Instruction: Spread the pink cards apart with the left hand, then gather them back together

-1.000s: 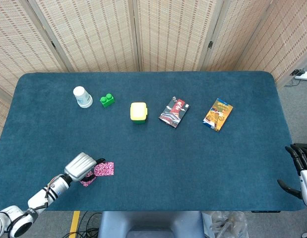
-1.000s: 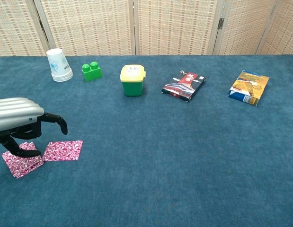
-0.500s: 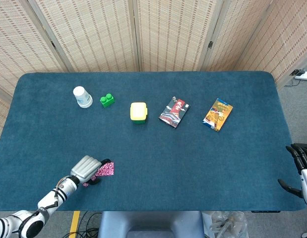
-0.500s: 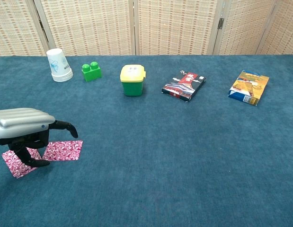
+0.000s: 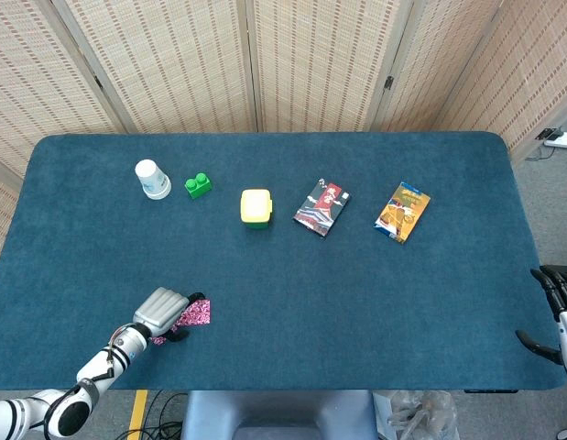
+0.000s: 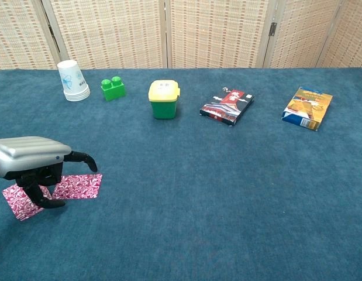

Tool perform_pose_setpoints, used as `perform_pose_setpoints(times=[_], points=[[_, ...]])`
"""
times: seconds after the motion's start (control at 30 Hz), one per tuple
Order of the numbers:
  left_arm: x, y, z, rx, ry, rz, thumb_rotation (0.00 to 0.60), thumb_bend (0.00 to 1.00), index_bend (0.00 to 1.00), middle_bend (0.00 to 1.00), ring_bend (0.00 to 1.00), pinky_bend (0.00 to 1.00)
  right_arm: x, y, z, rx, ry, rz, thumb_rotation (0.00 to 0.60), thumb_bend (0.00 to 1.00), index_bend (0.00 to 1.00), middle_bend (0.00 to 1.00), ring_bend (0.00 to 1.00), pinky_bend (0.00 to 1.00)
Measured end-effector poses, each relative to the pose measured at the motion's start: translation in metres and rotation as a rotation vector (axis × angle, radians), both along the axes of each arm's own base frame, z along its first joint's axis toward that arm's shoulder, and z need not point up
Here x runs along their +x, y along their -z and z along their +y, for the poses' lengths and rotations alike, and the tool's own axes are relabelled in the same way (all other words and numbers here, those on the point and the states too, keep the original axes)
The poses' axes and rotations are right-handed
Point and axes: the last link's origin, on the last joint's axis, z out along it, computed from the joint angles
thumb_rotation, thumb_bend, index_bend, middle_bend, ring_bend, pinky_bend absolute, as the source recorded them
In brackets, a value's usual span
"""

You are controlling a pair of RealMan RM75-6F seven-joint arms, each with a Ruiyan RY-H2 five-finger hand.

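I see the blue table (image 5: 375,302) filling both of my views, backed by woven screens (image 5: 310,64). My left hand (image 6: 33,161) sits low at the near left corner, silver back up and dark fingers (image 6: 49,202) curled down over the pink cards (image 6: 78,185); one fingertip looks pressed onto the cards, though I cannot tell for sure that it touches. It grips nothing that I can see. The cards lie flat on the cloth, one to the right of the hand and one (image 6: 20,202) poking out to its left, the two overlapping or just touching under the palm. My right hand (image 5: 556,316) shows only in the head view, off the table's near right edge, dark fingers apart and nothing in them.

Along the far side, left to right and well apart: a white paper cup (image 6: 72,81), a green toy brick (image 6: 113,88), a yellow-lidded green tub (image 6: 164,99), a dark red-and-black packet (image 6: 227,106), and an orange-and-blue packet (image 6: 307,108).
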Motion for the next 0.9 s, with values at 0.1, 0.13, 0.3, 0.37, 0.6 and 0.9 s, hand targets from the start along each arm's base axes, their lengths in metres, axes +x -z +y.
perform_pose_setpoints(times=[0.1,0.13,0.3,0.37,0.6,0.9], points=[[0.001,0.001,0.001,-0.006,-0.011,0.009,0.541,0.32,0.20,1.00,0.94,1.00,-0.002,0.000,-0.001,0.002,0.003,-0.002,0.600,0.18,0.11,0.15,0.13,0.18],[0.001,0.001,0.001,-0.009,-0.013,0.014,0.540,0.32,0.20,1.00,0.94,1.00,-0.002,0.000,-0.001,0.002,0.004,-0.003,0.600,0.18,0.11,0.15,0.13,0.18],[0.004,0.003,-0.003,-0.028,-0.015,0.019,0.542,0.32,0.23,1.00,0.94,1.00,-0.005,0.001,-0.001,0.003,0.008,-0.006,0.600,0.18,0.11,0.15,0.13,0.18],[0.006,0.003,-0.006,-0.035,-0.013,0.015,0.541,0.32,0.24,1.00,0.94,1.00,-0.006,0.001,-0.001,0.003,0.010,-0.008,0.600,0.18,0.11,0.15,0.13,0.18],[0.012,0.003,-0.011,-0.028,0.038,0.005,0.584,0.32,0.24,1.00,0.94,1.00,-0.008,0.000,0.000,0.000,0.012,-0.009,0.600,0.18,0.11,0.15,0.13,0.18],[-0.002,0.000,-0.007,0.028,0.107,0.051,0.600,0.32,0.23,1.00,0.94,1.00,-0.006,0.000,0.001,-0.002,0.010,-0.007,0.600,0.18,0.11,0.15,0.13,0.18]])
